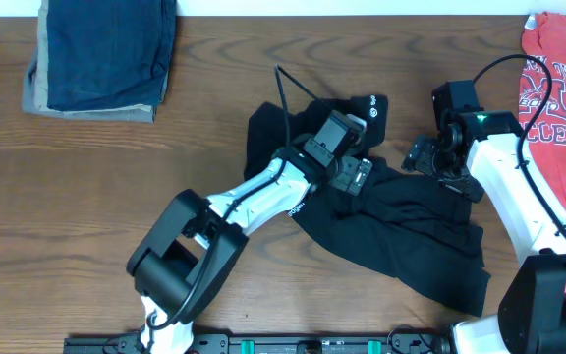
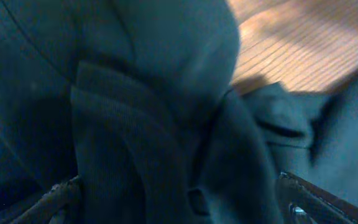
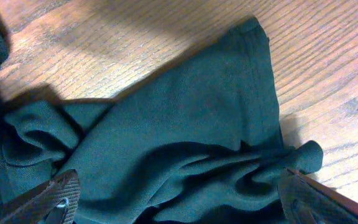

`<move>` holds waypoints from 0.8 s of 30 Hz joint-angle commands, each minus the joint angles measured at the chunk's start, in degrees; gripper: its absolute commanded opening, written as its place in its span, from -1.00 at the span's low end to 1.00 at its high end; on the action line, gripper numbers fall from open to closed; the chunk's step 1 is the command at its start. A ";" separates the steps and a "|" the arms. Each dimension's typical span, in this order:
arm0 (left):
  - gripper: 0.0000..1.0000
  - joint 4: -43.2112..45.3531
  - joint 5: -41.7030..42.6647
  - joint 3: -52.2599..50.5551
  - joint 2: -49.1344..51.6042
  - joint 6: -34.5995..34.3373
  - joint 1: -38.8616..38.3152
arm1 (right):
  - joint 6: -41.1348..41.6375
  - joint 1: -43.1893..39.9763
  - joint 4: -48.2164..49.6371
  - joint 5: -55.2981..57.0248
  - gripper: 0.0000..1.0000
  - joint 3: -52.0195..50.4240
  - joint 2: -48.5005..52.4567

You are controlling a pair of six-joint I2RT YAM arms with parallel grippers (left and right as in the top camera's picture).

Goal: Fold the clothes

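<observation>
The black shirt point(image 1: 401, 221) lies crumpled and unfolded at the middle of the wooden worktop point(image 1: 116, 197), one dark fold reaching up and left and the widest part spreading down and right; a small white logo point(image 1: 369, 106) shows on the flap at the shirt's upper edge; the left arm point(image 1: 263, 192) reaches in from below and to the left of the shirt and its wrist sits over the shirt's upper left part; the left jaws stand wide apart, the two fingers point(image 2: 55, 199) showing only at the lower corners of the left wrist view, with bunched ridges of the shirt point(image 2: 154, 99) rising between them; the cloth is not pinched, and whether the fingers touch it cannot be told; a strip of bare worktop point(image 2: 303, 43) shows beyond the shirt's far edge; the right arm point(image 1: 519, 197) comes in from below and to the right of the shirt and ends at the shirt's upper right edge; the right jaws are likewise spread wide and hold nothing, their fingers point(image 3: 48, 199) set to either side of a flat panel of the shirt point(image 3: 185, 137) that lies on the worktop point(image 3: 328, 56) with a stitched hem along its right side and soft wrinkles near the fingers; a red printed T-shirt point(image 1: 558, 88) lies well apart from the shirt, up and to its right; a stack of blue denim and tan cloth point(image 1: 101, 54) lies well apart from the shirt, up and to its left.
</observation>
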 commanded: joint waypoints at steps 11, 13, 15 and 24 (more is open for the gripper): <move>0.30 -0.55 -6.40 1.09 0.17 -0.33 0.04 | 0.00 0.17 -0.04 0.20 0.98 0.07 0.48; 0.13 -0.57 -6.43 1.09 0.17 -0.31 0.04 | 0.02 0.17 -0.04 0.20 0.98 0.07 0.48; 0.00 -0.48 -6.45 1.09 0.15 -0.26 0.04 | 0.02 0.17 -0.04 0.20 0.98 0.07 0.48; -0.88 -0.24 -9.81 1.11 -2.95 -0.28 0.04 | 0.02 0.17 -0.07 0.20 0.99 0.07 0.48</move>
